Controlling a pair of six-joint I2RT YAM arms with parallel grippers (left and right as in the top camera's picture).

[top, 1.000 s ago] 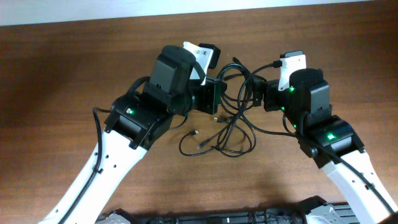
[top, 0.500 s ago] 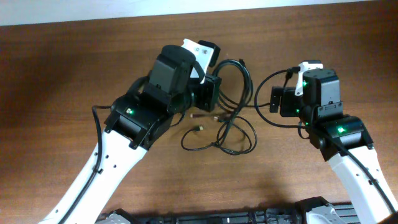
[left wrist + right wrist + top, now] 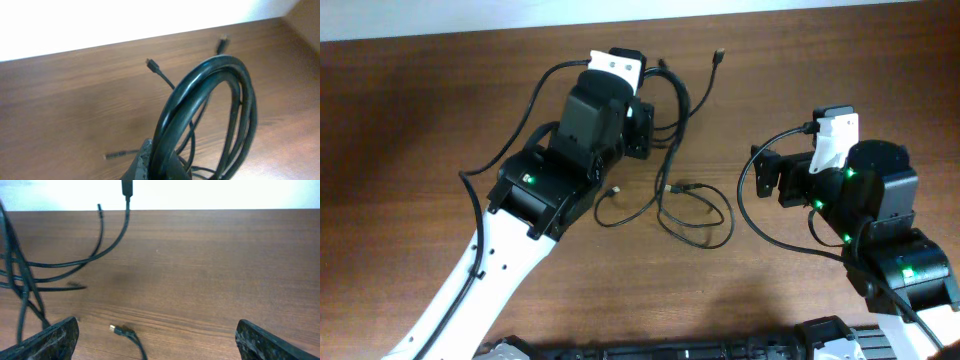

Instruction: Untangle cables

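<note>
Near the far middle of the brown wooden desk, the left fingers are clamped on a bundle of black cables; in the left wrist view a thick cord loop arches up out of that grip, clear of the wood, with thinner cords hanging inside it; from the bundle, cords trail to the middle of the desk and lie in loose overlapping loops between the two arms; a far plug reaches toward the back edge, while a second plug and a third plug lie nearer the front; the right fingers are spread wide apart with nothing between them, just beside the loops and pointed toward them; the right wrist view shows bare wood in the gap and a plug end ahead.

Judged from this, the cables are light and limp, yet springy enough to keep their curl; they should slide easily on the smooth wood, and a pull on one cord will likely tighten a crossing rather than free it; the thin cords look slippery and easy to miss, so a firm pinch straight across is needed; the best hold for the free fingers seems to be the cord just behind the second plug, where the end lies flat and loose; the plug body is hard and could snag in a loop.
</note>
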